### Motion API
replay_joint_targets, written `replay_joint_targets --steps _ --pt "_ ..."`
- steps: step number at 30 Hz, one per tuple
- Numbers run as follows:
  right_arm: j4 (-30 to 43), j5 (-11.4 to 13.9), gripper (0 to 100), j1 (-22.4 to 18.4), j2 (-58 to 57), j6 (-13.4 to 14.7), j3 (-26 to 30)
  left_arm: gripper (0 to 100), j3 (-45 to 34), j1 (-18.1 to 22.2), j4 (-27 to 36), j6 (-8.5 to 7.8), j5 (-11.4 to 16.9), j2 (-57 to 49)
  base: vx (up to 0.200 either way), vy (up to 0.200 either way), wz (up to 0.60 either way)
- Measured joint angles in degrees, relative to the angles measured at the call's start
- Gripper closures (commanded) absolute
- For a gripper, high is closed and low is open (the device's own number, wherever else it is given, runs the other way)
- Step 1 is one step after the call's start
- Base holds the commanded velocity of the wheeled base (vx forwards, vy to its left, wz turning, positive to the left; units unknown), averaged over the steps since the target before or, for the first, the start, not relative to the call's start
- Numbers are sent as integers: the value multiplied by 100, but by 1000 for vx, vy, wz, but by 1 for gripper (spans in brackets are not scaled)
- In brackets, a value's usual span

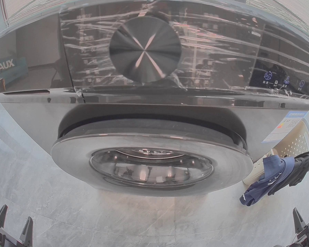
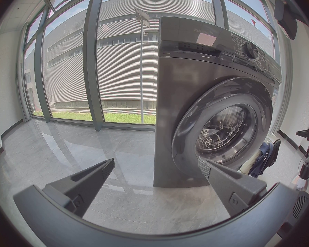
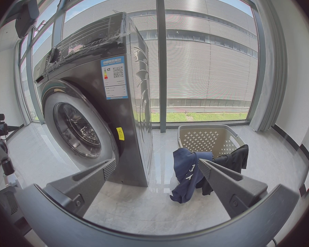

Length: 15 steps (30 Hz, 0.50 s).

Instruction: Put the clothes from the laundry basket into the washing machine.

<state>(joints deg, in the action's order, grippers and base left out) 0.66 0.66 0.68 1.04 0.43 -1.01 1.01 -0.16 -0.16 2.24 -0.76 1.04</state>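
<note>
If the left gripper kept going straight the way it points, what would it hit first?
Most likely the washing machine, at its front near the left edge, beside the round door. The left gripper is aimed so close to that edge it might slip past instead.

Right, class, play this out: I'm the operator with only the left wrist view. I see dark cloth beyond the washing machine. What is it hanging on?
Observer: It hangs over the rim of a beige laundry basket that stands beside the washing machine.
Operator: One garment or more?
Observer: Two, a blue garment and a black garment, side by side.
Operator: Is the right claw free?
Observer: Yes, the right claw is open and holds nothing.
</note>
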Motion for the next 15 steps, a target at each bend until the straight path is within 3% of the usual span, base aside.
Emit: replay_joint_targets --steps 7,13,15 --pt "-1 2 0 -9 0 -5 0 0 0 -5 0 2 -2 0 0 0 0" --pt "2 7 0 -11 0 -18 0 0 0 0 0 0 0 0 0 200 0" --pt "2 18 0 -13 0 -52 0 0 0 -2 2 2 -2 0 0 0 0"
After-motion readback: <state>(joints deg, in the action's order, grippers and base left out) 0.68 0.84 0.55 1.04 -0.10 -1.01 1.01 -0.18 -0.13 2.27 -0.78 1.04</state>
